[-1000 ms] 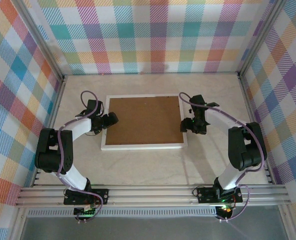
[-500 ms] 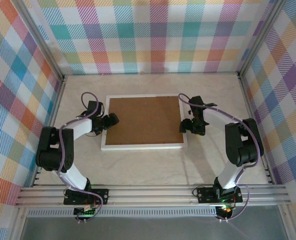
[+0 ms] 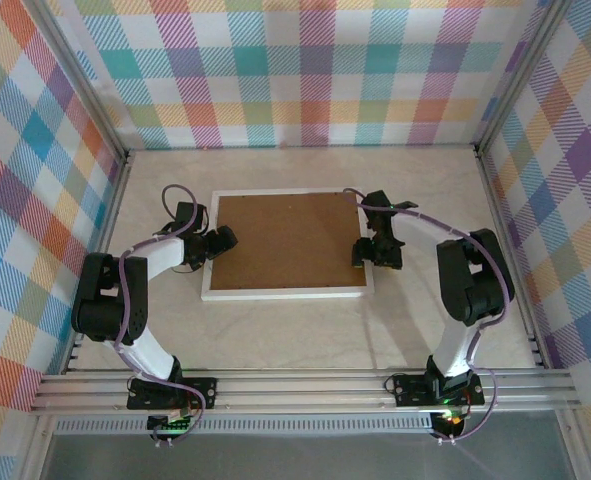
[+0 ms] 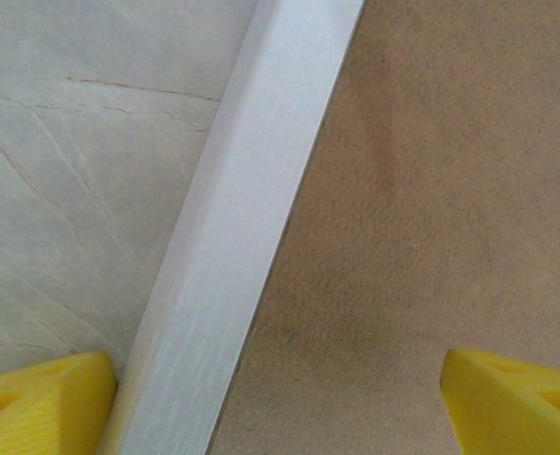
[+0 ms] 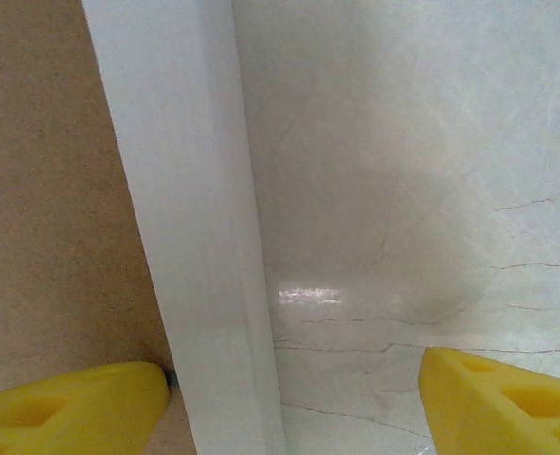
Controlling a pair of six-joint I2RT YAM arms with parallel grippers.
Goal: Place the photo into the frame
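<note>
The pale marble-patterned table [image 3: 295, 330] carries the frame [image 3: 285, 292] lying flat at its middle, back side up, so its narrow white border rings the brown backing board [image 3: 287, 240], which sits flush inside it. Whether the photo lies beneath that board cannot be told; since the board looks seated, the loading is probably done, and what seems left is to take the frame by its sides and turn it over or set it up. The left gripper [image 3: 218, 240] stands wide open across the frame's left border, one yellow fingertip [image 4: 43, 398] over the table and the other over the board, gripping nothing. The right gripper [image 3: 368, 254] is likewise spread across the right border, one fingertip [image 5: 71, 408] just beside the border on the board side and its mate out over the table, also holding nothing. Compared with a second ago, the right arm's elbow has swung inward and its gripper has crept closer over the frame's right edge, while the left arm and the frame have not shifted.
</note>
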